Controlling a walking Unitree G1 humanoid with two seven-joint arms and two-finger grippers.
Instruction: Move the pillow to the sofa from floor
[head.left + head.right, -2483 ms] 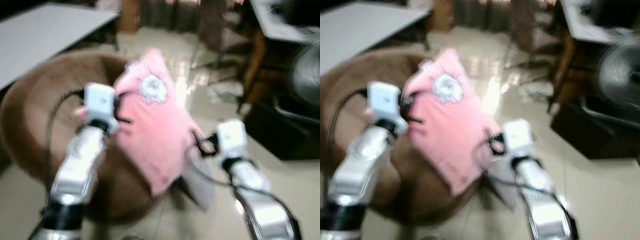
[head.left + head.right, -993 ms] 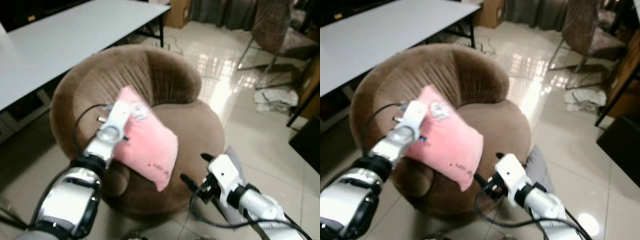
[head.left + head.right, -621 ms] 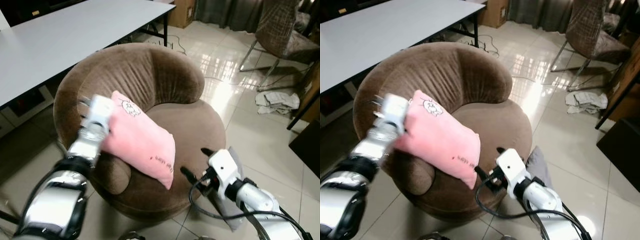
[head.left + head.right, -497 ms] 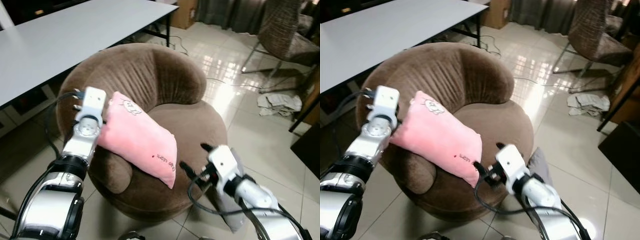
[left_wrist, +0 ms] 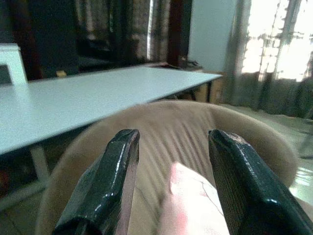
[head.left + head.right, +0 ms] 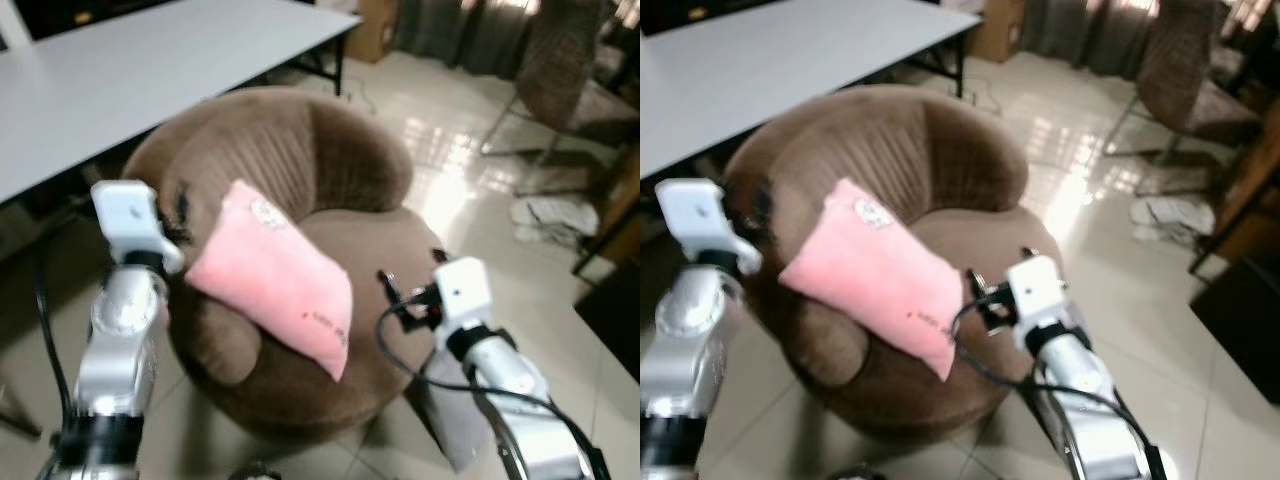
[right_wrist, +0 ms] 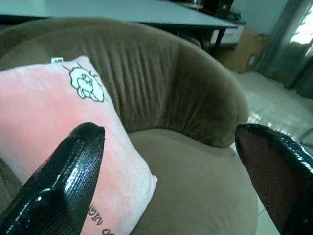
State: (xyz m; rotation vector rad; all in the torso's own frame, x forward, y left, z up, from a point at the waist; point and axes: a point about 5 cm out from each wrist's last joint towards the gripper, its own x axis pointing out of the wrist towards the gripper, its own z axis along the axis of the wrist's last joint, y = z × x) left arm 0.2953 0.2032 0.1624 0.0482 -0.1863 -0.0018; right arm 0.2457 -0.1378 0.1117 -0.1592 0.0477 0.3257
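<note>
Since a moment ago the left gripper (image 5: 168, 181) has let go of the pink pillow (image 6: 272, 275) and drawn back to the left of it, fingers spread with nothing between them; the pillow lies on the round brown sofa (image 6: 300, 170), propped aslant across its left armrest and seat, its little cartoon patch at the far upper corner and a line of small print near the lower edge; the right gripper (image 7: 171, 181) hovers over the seat's near right side, just right of the pillow and not touching it, its two black fingers (image 7: 63, 181) wide apart; behind the sofa stands a long white table (image 6: 150, 70); to the far right a chair (image 6: 570, 70) sits on the glossy tiled floor (image 6: 470, 170), with a crumpled cloth (image 6: 545, 215) lying beside it.
</note>
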